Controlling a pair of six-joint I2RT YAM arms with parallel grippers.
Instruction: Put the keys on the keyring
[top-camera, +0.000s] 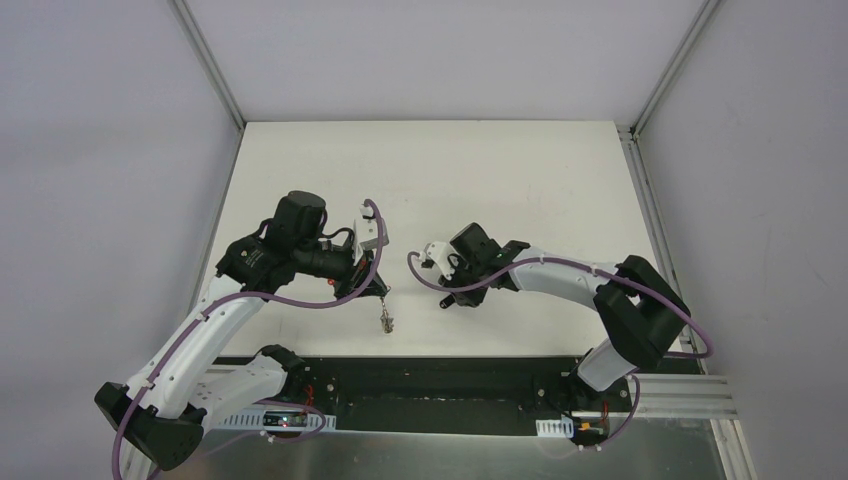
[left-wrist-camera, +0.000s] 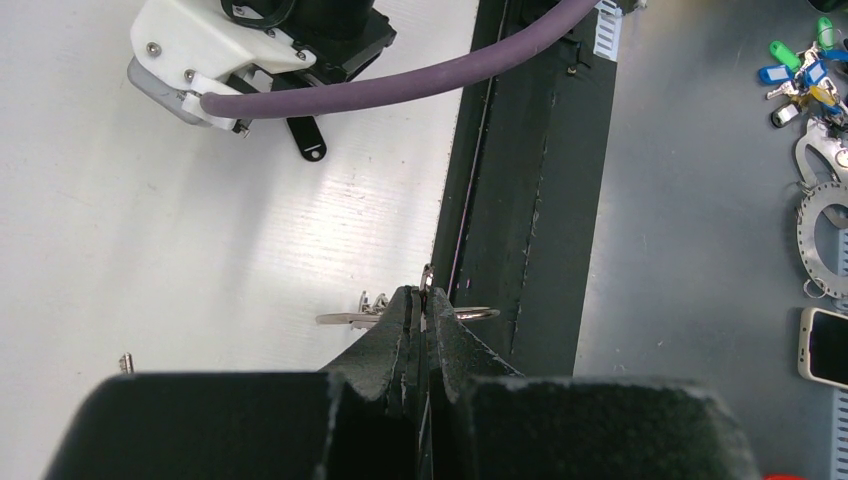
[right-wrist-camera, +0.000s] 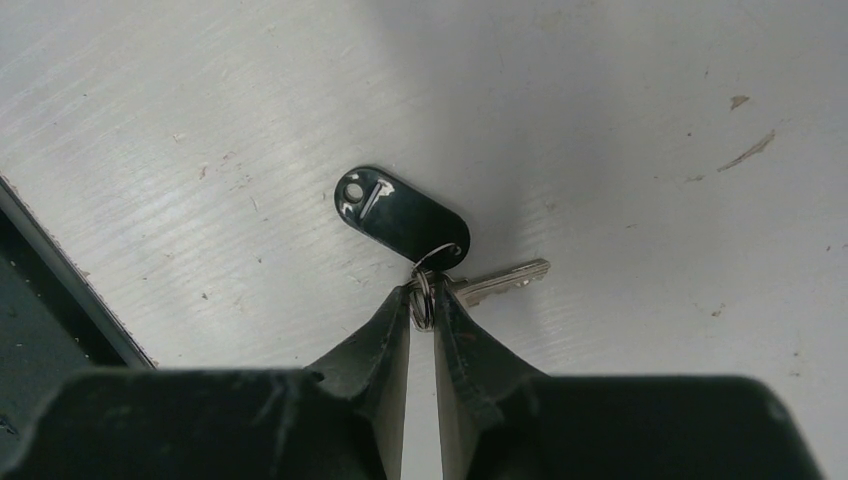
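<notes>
Jaws first: those of my left gripper (left-wrist-camera: 422, 312) are pressed tight together on a thin silver metal keyring (left-wrist-camera: 478, 313), whose wire pokes out on both sides of the fingertips. Those of my right gripper (right-wrist-camera: 423, 312) are nipped onto the small silver split ring (right-wrist-camera: 424, 285) of a small silver key (right-wrist-camera: 500, 283) with a black oval plastic tag (right-wrist-camera: 400, 215). That black-tagged key points off to the right of my right fingers and its tag fans out to the upper left, both against the white tabletop (right-wrist-camera: 620, 120); whether they rest on it or hang just above it I cannot tell. The keyring sits in my left grip over the white tabletop, behind the black strip (left-wrist-camera: 530, 200) along the front. In the top view a small silver cluster (top-camera: 385, 320) shows just beside my left fingertips, too small to make out. My two grippers face each other near the table's near side, close but apart, so the keyring and the black-tagged key do not touch. Beyond the black strip, on a grey surface (left-wrist-camera: 700, 250), lie a bunch of coloured-tagged keys (left-wrist-camera: 800, 75) and a phone (left-wrist-camera: 825, 345).
</notes>
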